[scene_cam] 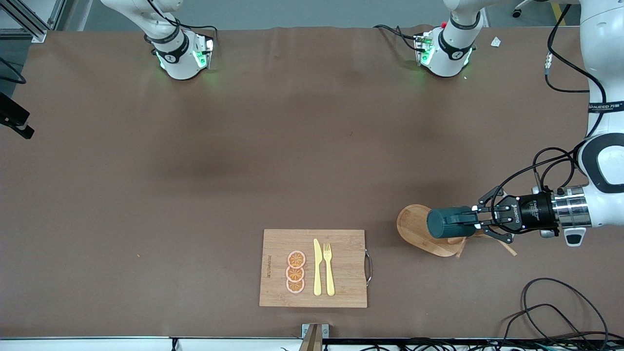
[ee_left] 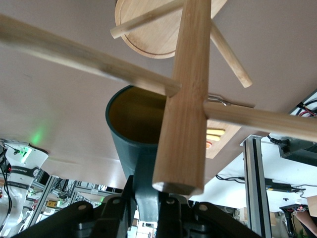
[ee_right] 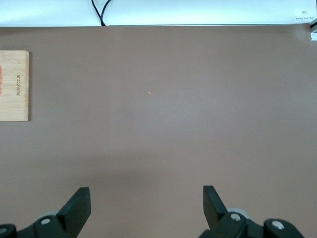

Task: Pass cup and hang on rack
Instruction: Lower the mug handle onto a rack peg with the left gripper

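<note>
The dark teal cup (scene_cam: 451, 222) is held by its handle in my left gripper (scene_cam: 480, 222), which is shut on it. The cup is in the air over the oval base of the wooden rack (scene_cam: 414, 229), close beside the post. In the left wrist view the cup (ee_left: 130, 130) shows its yellowish inside, and its handle sits between the fingers of the left gripper (ee_left: 152, 199). The rack's post (ee_left: 185, 99) and a peg (ee_left: 74, 53) cross just in front of the cup. My right gripper (ee_right: 146, 203) is open and empty over bare table; it is mostly out of the front view.
A bamboo cutting board (scene_cam: 341, 243) with orange slices (scene_cam: 295, 272), a yellow knife (scene_cam: 317, 268) and a fork (scene_cam: 329, 268) lies near the front edge, and its edge shows in the right wrist view (ee_right: 14, 84). Black cables (scene_cam: 551, 302) lie at the left arm's end.
</note>
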### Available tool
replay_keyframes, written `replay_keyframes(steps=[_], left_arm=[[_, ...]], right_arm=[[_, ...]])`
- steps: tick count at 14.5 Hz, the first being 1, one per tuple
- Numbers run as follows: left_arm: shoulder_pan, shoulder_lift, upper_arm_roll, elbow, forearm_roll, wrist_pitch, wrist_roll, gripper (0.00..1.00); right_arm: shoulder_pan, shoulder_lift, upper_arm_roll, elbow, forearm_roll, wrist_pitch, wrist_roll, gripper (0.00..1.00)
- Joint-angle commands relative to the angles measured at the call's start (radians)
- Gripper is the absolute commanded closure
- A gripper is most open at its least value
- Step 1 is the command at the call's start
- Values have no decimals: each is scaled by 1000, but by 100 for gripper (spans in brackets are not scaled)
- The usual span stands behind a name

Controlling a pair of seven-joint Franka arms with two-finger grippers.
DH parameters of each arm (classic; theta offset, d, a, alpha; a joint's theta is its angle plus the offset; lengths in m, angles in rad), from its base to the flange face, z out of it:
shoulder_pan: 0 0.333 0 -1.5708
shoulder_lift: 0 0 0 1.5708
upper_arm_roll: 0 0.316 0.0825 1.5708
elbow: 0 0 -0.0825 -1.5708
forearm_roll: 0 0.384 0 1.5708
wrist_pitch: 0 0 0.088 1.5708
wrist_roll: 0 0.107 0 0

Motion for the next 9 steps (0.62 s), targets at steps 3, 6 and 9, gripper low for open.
replay_keyframes(steps=[3,6,9], left_arm=[[-2,-9,-2,23,28,1,-34,99],[1,-11,-2,30,28,1,-32,98],[5,-6,-2,30,28,1,-29,98]], right_arm=[[-4,1,6,3,47,-16,1,0],[-8,9,4,3,56,-16,0,0],[-7,12,4,3,42,-17,-4,0]])
